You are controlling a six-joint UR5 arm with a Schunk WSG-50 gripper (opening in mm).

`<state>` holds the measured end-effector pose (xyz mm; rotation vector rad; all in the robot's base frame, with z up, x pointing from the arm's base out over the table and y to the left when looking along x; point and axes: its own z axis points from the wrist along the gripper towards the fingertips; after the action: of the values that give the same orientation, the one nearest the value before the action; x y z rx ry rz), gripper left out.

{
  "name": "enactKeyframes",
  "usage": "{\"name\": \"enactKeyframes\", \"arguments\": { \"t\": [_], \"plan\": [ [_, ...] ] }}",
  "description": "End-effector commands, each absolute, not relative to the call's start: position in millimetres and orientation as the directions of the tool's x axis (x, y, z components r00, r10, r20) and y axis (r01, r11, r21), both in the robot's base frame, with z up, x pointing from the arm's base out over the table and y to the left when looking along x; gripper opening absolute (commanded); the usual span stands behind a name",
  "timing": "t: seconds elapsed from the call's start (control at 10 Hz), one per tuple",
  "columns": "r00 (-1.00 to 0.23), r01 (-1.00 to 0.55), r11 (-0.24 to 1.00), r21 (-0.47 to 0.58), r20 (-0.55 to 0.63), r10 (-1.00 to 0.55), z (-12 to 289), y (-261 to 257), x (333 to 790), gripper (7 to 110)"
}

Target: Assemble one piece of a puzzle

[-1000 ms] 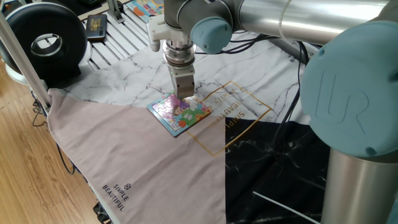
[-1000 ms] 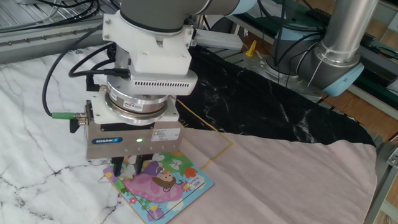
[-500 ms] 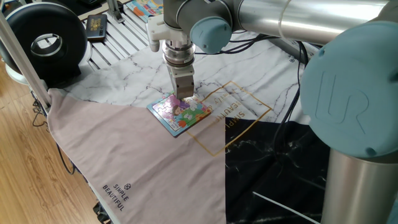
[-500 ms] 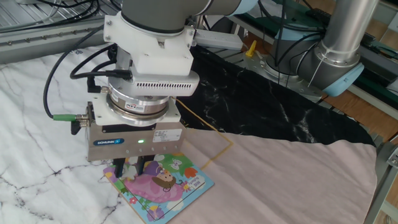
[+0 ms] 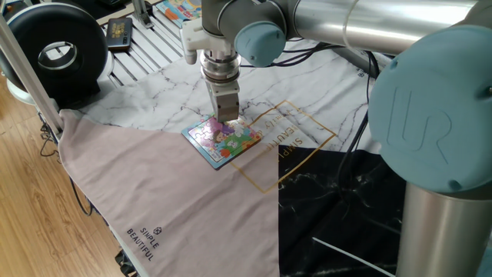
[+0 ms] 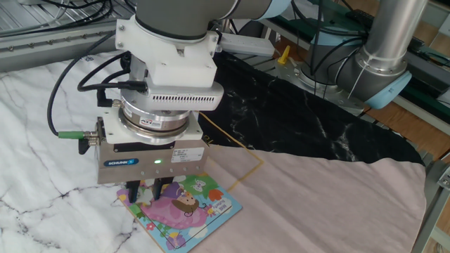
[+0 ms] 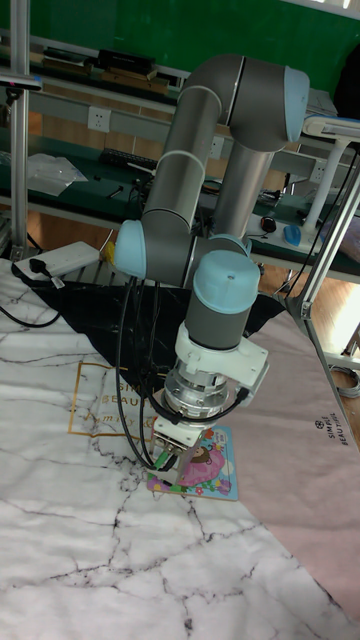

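Note:
The puzzle [image 5: 233,143] is a small blue-rimmed board with a pink and green cartoon picture, lying where the marble sheet meets the grey-pink cloth. My gripper [image 5: 226,120] points straight down over its far corner. In the other fixed view the fingertips [image 6: 132,192] almost touch the puzzle [image 6: 191,211], and a small pale bit, the piece [image 6: 146,190], sits pinched between them. My gripper [image 6: 145,195] is shut on it. The tall fixed view shows the gripper [image 7: 171,457] over the left end of the puzzle [image 7: 208,472], with the piece hidden.
A black round device [image 5: 58,50] stands at the back left, with a small dark gadget [image 5: 119,32] beside it. Another colourful board [image 5: 181,9] lies at the back. A grey-pink cloth [image 5: 154,192] and a black cloth [image 5: 346,200] cover the near table.
The gripper has shifted very slightly over the puzzle's corner. Otherwise nothing has moved.

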<state>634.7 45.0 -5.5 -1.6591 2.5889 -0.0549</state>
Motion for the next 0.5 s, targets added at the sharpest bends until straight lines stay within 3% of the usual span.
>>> {"name": "enactKeyframes", "arguments": {
  "t": [0.0, 0.4],
  "plan": [
    [-0.416, -0.906, 0.418, -0.065, -0.04, -0.909, -5.1, 44.0, 636.4, 7],
    [-0.395, -0.915, 0.397, -0.065, -0.05, -0.917, -5.0, 46.0, 637.7, 7]
  ]
}}
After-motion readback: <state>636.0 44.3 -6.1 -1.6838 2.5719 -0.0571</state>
